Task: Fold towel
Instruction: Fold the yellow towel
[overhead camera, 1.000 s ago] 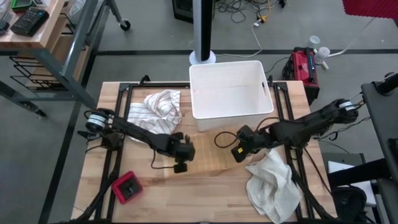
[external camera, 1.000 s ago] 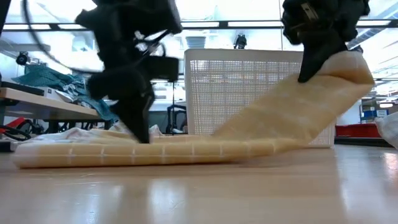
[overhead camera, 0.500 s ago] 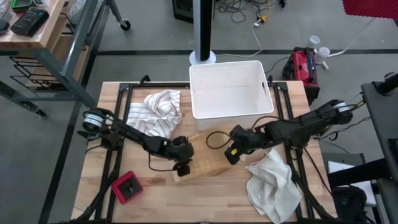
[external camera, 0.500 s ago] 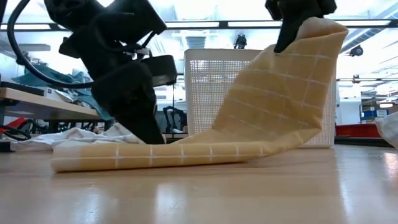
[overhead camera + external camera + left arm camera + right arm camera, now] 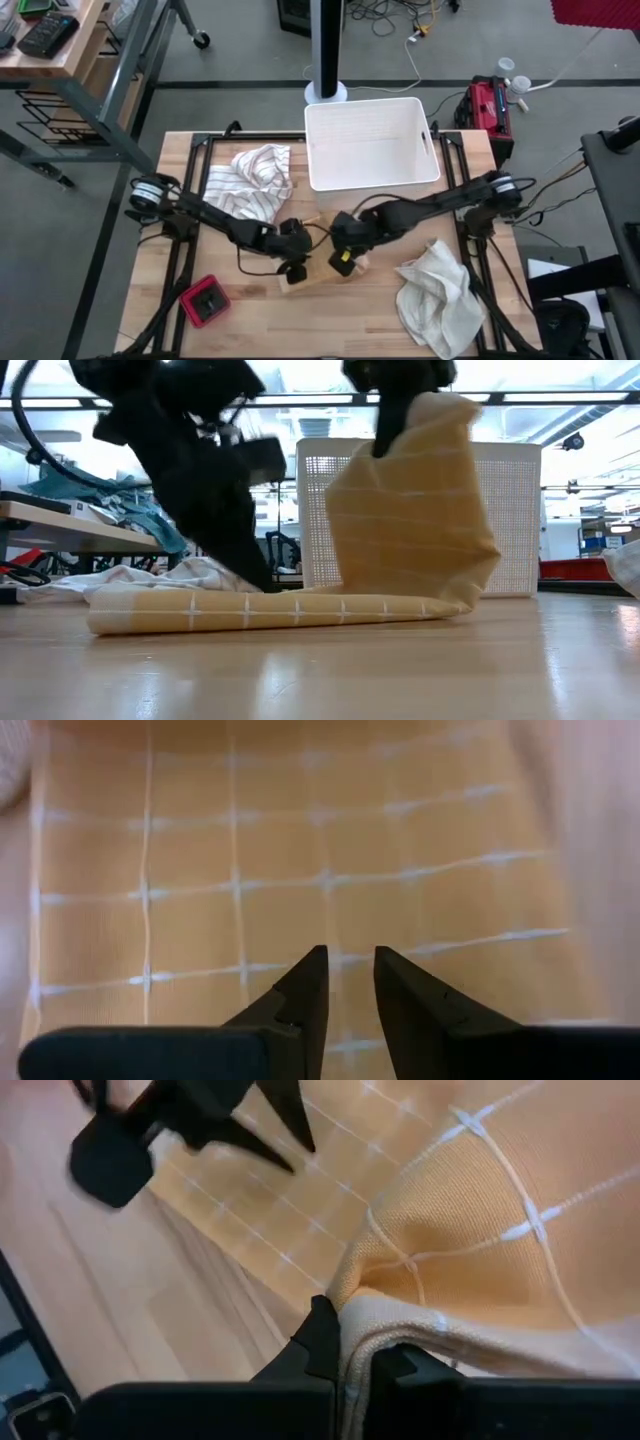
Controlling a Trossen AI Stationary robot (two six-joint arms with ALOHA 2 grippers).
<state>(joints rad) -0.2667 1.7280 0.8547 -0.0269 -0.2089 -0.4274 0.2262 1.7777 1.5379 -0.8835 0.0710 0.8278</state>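
While right claw [image 5: 400,410] pinches towel [image 5: 400,530], lifted

A grey floor [image 5: 250,50] lies beyond the grippers, past the table's [image 5: 380,315] far edge. A white pole [image 5: 326,50] rises there from a round base, with loose cables [image 5: 400,20] nearby. A wooden bench [image 5: 60,50] on a metal frame stands far left. In the low view, ceiling strip lights [image 5: 560,398] glow above a cluttered desk [image 5: 60,510].

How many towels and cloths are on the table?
3: the yellow checked towel mid-table, pinched by the right gripper; a striped cloth left of the white basket; a white cloth at front right.
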